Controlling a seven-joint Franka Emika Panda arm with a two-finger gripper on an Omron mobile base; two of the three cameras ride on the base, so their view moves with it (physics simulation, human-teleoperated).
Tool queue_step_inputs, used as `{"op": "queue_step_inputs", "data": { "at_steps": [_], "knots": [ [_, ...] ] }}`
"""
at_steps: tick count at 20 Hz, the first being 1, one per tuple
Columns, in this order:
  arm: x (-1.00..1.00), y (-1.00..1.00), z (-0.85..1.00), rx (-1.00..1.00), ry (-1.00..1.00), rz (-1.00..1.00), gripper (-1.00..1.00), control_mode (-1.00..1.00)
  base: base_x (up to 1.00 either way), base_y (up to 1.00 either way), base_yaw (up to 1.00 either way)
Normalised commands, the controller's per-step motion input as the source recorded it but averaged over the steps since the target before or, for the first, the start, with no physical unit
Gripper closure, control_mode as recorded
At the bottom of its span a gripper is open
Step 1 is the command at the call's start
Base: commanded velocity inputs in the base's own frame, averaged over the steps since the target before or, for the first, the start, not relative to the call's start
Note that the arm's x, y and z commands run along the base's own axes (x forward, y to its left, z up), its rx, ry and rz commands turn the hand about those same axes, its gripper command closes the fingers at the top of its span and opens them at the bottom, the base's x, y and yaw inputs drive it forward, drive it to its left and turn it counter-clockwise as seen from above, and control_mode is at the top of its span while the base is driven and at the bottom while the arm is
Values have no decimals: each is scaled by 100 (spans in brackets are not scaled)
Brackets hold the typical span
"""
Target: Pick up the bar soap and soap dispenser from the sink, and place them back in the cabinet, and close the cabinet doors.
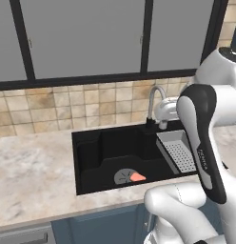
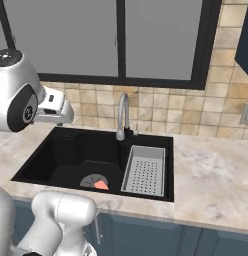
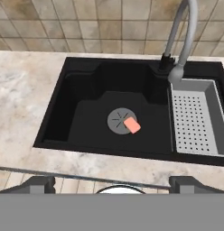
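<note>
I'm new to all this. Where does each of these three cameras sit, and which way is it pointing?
Left base view: behind the arm on its left, looking forward and down at the sink; the white arm fills the right side.
Right base view: behind on the right, same sink; arm at the left.
Hand view: on the hand, looking down into the sink; the gripper, jaws open, at the bottom.
All three share the bar soap on the drain.

A mottled beige stone bench runs below a tan tiled wall and grey, black-framed window panes.
</note>
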Motion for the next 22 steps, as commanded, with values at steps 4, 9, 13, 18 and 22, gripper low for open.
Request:
{"op": "queue_step_inputs", "data": {
  "at_steps": [4, 9, 13, 18, 22],
  "knots": [
    [1, 0, -17, 0, 10, 0, -100, -100, 0, 0, 0],
    [0, -2, -18, 0, 9, 0, -100, -100, 0, 0, 0],
    [0, 0, -17, -1, 10, 0, -100, -100, 0, 0, 0],
    [4, 0, -14, -1, 14, 0, -100, -100, 0, 0, 0],
    [1, 0, -17, -1, 12, 0, -100, -100, 0, 0, 0]
  ]
}}
